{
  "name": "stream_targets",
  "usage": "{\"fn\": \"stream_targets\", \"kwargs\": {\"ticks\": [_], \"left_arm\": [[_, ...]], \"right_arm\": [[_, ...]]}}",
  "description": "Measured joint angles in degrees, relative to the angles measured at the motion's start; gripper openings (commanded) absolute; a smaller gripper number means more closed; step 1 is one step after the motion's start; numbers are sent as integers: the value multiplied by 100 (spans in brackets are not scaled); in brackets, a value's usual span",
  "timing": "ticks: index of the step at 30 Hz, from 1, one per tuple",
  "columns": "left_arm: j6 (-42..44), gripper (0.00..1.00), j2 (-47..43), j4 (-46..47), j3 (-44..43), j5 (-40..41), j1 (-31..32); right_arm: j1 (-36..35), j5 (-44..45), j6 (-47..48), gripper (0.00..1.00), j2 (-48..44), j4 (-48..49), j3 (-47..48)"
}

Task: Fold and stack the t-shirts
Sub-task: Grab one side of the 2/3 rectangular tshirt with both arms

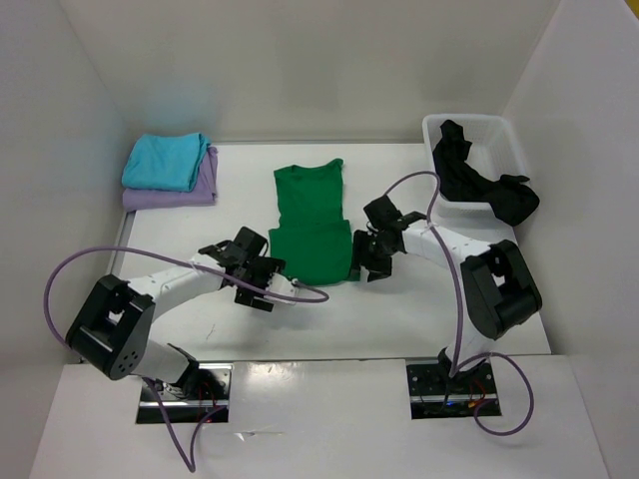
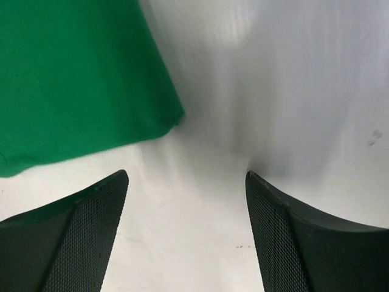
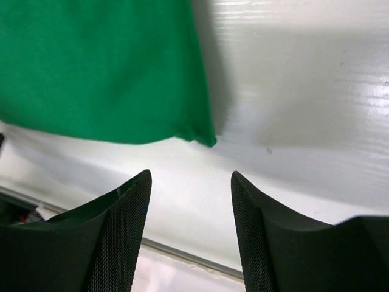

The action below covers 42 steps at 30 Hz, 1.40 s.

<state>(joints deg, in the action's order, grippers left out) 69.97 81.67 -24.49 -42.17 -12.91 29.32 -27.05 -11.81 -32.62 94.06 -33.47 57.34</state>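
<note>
Beside green t-shirt, left arm, right arm low, jaws apart

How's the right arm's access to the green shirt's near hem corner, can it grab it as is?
Likely yes. The right gripper is open just short of the green shirt, whose corner lies on the table right ahead of it, with nothing between them.

White plastic bin at the table's far right corner
</note>
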Motion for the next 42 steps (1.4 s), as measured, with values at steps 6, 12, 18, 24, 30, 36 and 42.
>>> {"fn": "stream_targets", "kwargs": {"ticks": [6, 12, 18, 24, 30, 36, 42], "left_arm": [[-256, 87, -37, 146, -31, -48, 514], [-260, 87, 179, 476, -48, -9, 586], [-223, 79, 284, 820, -48, 17, 584], [-157, 51, 431, 1075, -50, -11, 614], [-105, 14, 568, 1150, -55, 2, 619], [-120, 0, 575, 1209, -17, 13, 621], [-146, 0, 575, 1091, -59, -48, 619]], "right_arm": [[0, -111, -146, 62, 2, 85, -83], [0, -236, -249, 62, 339, 317, -153], [13, -452, -313, 62, 444, 540, -151], [90, -575, -350, 38, 555, 737, -151], [146, -592, -337, 21, 632, 782, -151], [192, -599, -317, 0, 669, 798, -153], [195, -570, -308, 0, 662, 796, -153]]}}
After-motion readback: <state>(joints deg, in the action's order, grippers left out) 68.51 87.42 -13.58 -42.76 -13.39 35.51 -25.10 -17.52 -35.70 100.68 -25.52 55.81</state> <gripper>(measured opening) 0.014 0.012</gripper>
